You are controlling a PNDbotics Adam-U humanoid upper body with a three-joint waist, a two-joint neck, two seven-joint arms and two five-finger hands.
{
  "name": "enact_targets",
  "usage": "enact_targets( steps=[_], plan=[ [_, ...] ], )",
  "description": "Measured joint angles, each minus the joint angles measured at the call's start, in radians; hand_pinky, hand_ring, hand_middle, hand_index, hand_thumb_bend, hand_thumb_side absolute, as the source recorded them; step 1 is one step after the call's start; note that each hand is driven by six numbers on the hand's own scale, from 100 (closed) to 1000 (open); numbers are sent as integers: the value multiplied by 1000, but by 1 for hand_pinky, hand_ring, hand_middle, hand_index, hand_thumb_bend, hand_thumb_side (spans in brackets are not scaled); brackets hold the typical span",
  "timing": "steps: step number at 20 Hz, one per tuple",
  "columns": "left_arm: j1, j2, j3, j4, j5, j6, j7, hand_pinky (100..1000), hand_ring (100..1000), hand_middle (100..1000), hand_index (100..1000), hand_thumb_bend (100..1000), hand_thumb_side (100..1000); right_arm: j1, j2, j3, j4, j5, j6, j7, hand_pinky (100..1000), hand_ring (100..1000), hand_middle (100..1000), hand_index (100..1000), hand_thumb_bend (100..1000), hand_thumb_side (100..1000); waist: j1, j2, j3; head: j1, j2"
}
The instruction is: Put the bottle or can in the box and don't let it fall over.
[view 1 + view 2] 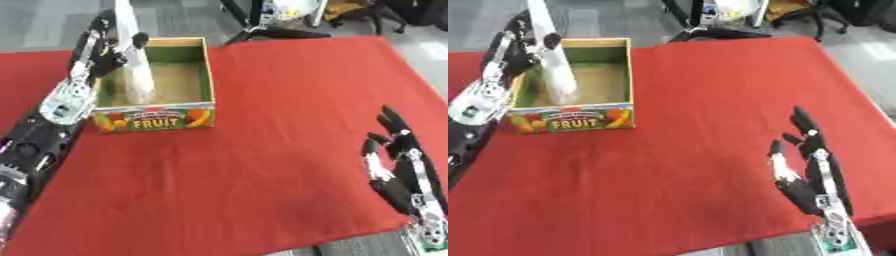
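- Left hand (107,50) came in from the view's left, at the far-left corner of the box; fingers and thumb were curled round the upper part of the bottle (136,75), letting it go.
- Bottle was pale and see-through, tall and narrow, with its top running out of the picture. Its base was down inside the box, at the left side of the floor, at or just above it; actual contact could not be told. It stood nearly upright, leaning a little.
- Judgement: the high grasp kept the hand clear of the box wall while the base went down, but it also left the bottle top-steered, so a sideways tug on release could tip it.
- Box (208,75) was an open cardboard tray, green inside, with a printed "FRUIT" panel (156,120) on its near wall. It sat on the red cloth (262,150) at the far left of the table, with nothing else seen inside.
- Judgement: placing looked nearly done; what remained was lifting the hand away without brushing the neck.
- Red cloth between box and right hand was bare.
- Right hand (807,165) rested near the lower right corner, well apart from the box, fingers straight and spread, pointing up, holding nothing. It appeared idle, kept out of the working arm's way.
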Motion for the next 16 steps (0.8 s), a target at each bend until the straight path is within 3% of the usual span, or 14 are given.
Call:
enact_targets(
  steps=[5, 10, 13, 16],
  plan=[
    [233, 68, 37, -374, 70, 104, 25, 861, 1000, 1000, 860, 652, 631, 11, -11, -12, 0, 8, 3, -13, 857, 1000, 1000, 1000, 100, 470, 6, -5, 30, -25, 1],
    [505, 97, 112, -739, 103, 143, 75, 820, 1000, 992, 852, 553, 609, 20, -17, -18, 0, 13, 4, -23, 857, 1000, 1000, 1000, 100, 470, 10, -8, 59, -41, 1],
    [651, 73, 158, -873, 70, 145, 104, 808, 1000, 971, 837, 512, 609, 22, -22, -24, 0, 13, 4, -28, 856, 1000, 1000, 1000, 100, 470, 9, -12, 74, -46, 4],
    [747, -4, 195, -929, 18, 135, 132, 808, 994, 968, 843, 439, 641, 32, -23, -29, 0, 12, 4, -35, 856, 1000, 1000, 1000, 100, 470, 7, -19, 90, -49, 10]
  ],
)
